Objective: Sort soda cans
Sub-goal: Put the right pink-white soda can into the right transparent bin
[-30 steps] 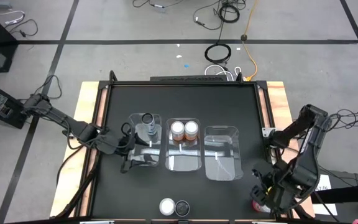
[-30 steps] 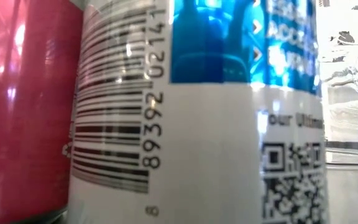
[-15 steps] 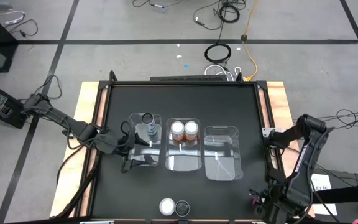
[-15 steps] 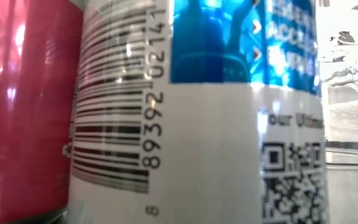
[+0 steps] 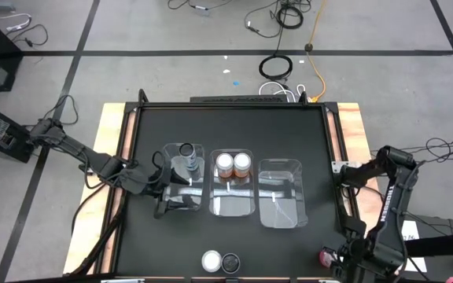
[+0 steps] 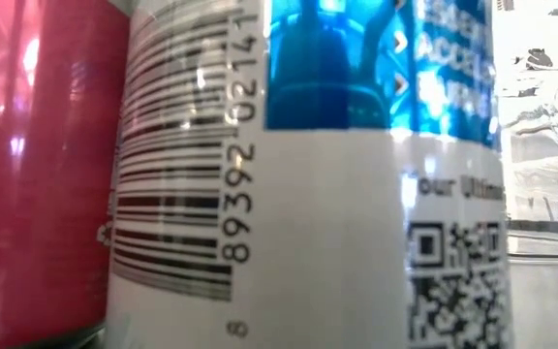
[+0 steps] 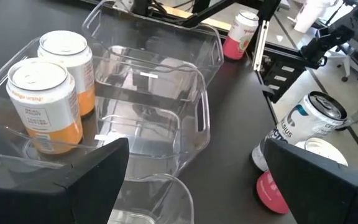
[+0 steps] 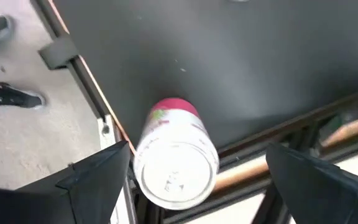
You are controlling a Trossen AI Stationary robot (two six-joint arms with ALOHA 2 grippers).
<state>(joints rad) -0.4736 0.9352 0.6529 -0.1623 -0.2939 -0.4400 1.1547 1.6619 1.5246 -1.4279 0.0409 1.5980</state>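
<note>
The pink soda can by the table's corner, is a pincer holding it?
No. The pink-sided soda can stands free between the right pincer's open fingers.

Even, bright light falls from overhead; shadows on the black table (image 5: pixel 234 134) are faint. The clear bins (image 7: pixel 160 93) catch white glare along their rims. In the low view a white can (image 6: pixel 308 194) and a pink can (image 6: pixel 37 165) fill the frame, softly blurred with bright streaks. The right wrist view is smeared: the pink-sided can (image 8: pixel 176 155) there is fuzzy.
</note>
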